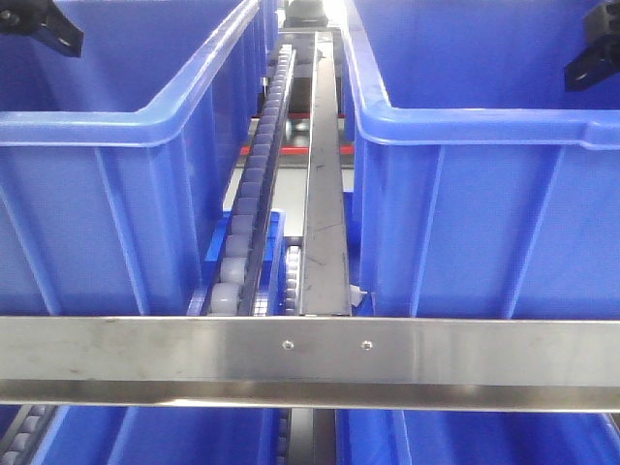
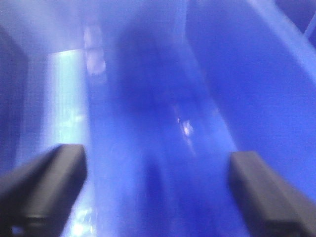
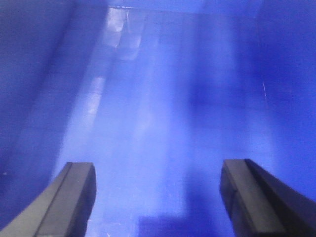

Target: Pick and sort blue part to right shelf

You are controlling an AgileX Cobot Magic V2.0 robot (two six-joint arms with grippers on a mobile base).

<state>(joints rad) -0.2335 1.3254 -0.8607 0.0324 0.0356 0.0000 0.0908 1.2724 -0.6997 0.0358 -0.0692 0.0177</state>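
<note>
From the front-facing view I recorded the right shelf (image 1: 310, 363) at close range: its flat steel front rail ran across the frame with two screws at its middle, and behind it a steel channel and a track of white rollers (image 1: 254, 208) ran away from me between two big blue bins, the left bin (image 1: 107, 184) and the right bin (image 1: 484, 194). A dark piece of the left gripper (image 1: 44, 27) showed at the top left corner over the left bin, and a dark piece of the right gripper (image 1: 593, 56) at the top right edge over the right bin. This view gave no reading of either gripper's spread.

The wrist views supplied that. In the left wrist view I saw the left gripper (image 2: 158, 190) spread wide, with nothing between its fingers (image 2: 42, 190); ahead of it lay blurred blue plastic, a floor and walls, with a pale glare patch forward and to its left. In the right wrist view the right gripper (image 3: 163, 197) likewise stood wide and held nothing; blue bin floor and walls filled the frame ahead of its fingers (image 3: 69, 200).

I could not locate the blue part in any view, so I could not report its position, heading or long axis.
</note>
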